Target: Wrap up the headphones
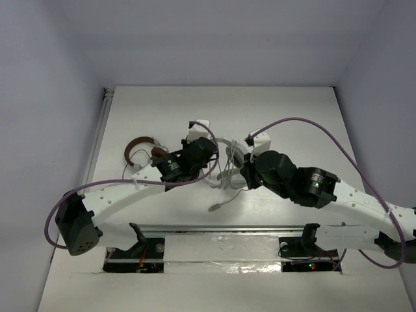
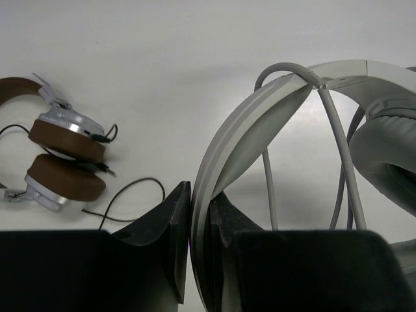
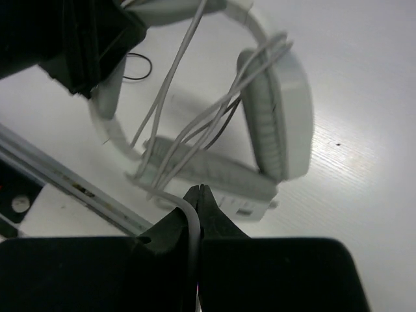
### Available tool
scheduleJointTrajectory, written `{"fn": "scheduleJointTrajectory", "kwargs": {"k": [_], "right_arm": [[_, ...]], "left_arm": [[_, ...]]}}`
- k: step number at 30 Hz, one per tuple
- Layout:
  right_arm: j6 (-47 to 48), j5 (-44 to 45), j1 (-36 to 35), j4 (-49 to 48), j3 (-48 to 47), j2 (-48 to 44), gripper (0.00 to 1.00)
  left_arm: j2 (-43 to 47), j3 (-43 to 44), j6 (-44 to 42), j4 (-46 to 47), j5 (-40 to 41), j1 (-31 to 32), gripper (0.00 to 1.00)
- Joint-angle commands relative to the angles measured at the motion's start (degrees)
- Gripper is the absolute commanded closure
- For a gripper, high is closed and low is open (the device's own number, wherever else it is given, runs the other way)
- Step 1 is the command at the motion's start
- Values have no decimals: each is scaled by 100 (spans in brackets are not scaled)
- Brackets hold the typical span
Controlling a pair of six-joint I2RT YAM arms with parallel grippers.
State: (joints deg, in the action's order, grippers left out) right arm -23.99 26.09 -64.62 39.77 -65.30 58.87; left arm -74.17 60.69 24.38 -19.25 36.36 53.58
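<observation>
The white and light-grey headphones hang in the air above mid-table between my two grippers. My left gripper is shut on their headband, which stands on edge between the jaws. The thin grey cable runs in several strands across the headband and the earcups. My right gripper is shut on a stretch of the cable just in front of the lower earcup. The cable's loose end with the plug hangs in the air toward the near edge.
The smaller brown-banded headphones with silver earcups and a thin black cord lie left of the left gripper, also seen from above. A metal rail runs along the table's near edge. The left gripper's black body shows in the right wrist view.
</observation>
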Motion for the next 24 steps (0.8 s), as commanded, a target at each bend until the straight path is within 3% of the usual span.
{"fn": "scheduleJointTrajectory", "kwargs": {"k": [1,9,12,16,20,24], "right_arm": [[526,757,-59,66,-457,132,100],[755,2374,-7,-302,-335,687,100],[676,2638,239,-574,-212,713,92],[667,2052,845,-1137,-80,529,86],[737,823,1276,-1787,227,230,85],[729,170,1347,-2096,325,134,84]], "left_arm": [[254,365,-126,-755,-101,205,100],[974,189,-758,-879,-1227,355,100],[1282,233,-891,-897,-1552,355,100],[1484,242,-1181,-844,-2368,355,100],[1616,286,-1181,-897,-2554,294,100],[1704,479,-1234,-949,-2599,232,100]]}}
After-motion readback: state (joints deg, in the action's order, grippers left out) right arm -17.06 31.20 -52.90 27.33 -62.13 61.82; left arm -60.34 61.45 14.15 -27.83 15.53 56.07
